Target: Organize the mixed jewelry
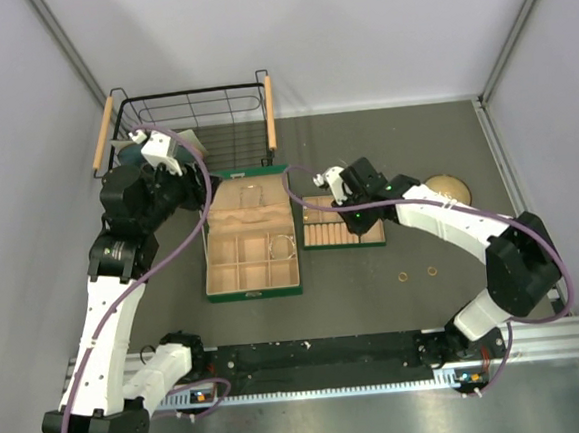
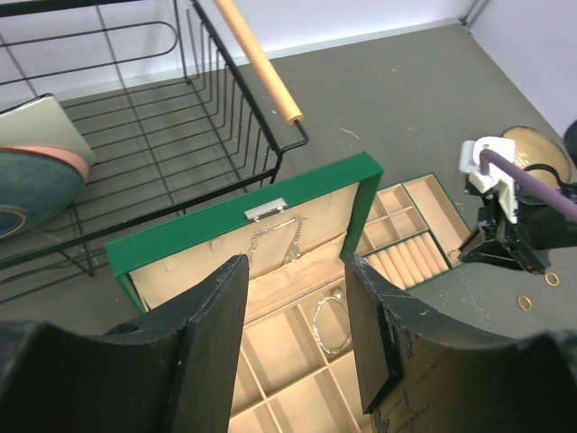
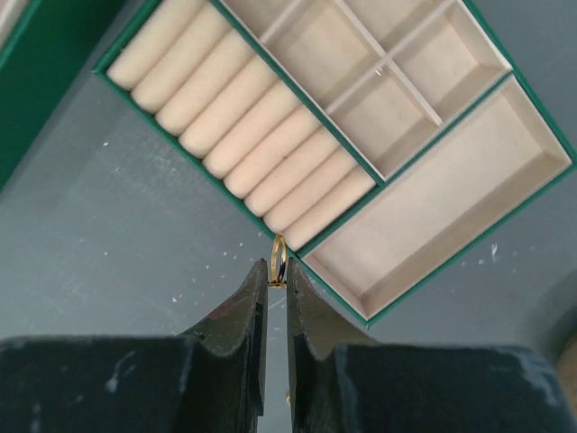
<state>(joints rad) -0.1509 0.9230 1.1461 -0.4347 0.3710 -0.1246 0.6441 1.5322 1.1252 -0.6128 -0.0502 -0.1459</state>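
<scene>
My right gripper is shut on a small gold ring, held upright at the edge of the small green tray, beside its beige ring rolls. It is hidden in the top view. Two more gold rings lie on the table near the right arm. A thin silver bracelet lies in a compartment of the open green box. My left gripper is open and empty above that box; in the top view it is at the box's far left.
A silver chain lies in the box lid. A black wire basket with wooden handles stands at the back left, holding round items. A round tan bowl sits at the right, behind the right arm.
</scene>
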